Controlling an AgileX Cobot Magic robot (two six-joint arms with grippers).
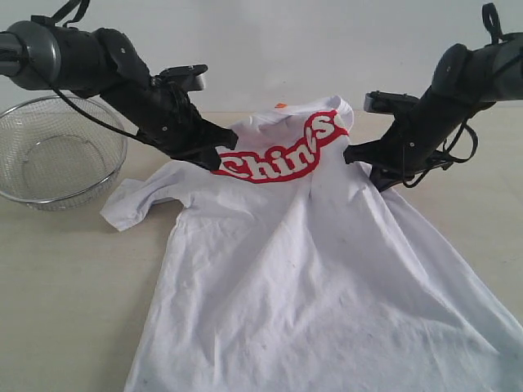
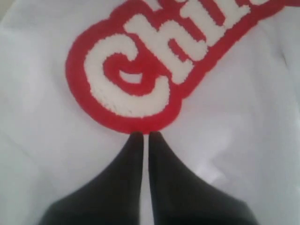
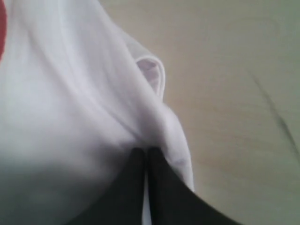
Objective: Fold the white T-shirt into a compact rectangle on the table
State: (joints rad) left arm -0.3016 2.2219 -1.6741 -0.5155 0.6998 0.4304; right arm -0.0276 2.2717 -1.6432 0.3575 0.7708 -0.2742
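The left jaws were closed on the white T-shirt point(image 1: 310, 278) beside its red lettering point(image 1: 274, 163); the right jaws pinched its other side. Held up between them, the shirt ran lengthwise from there toward the near edge of the desk point(image 1: 65, 310).
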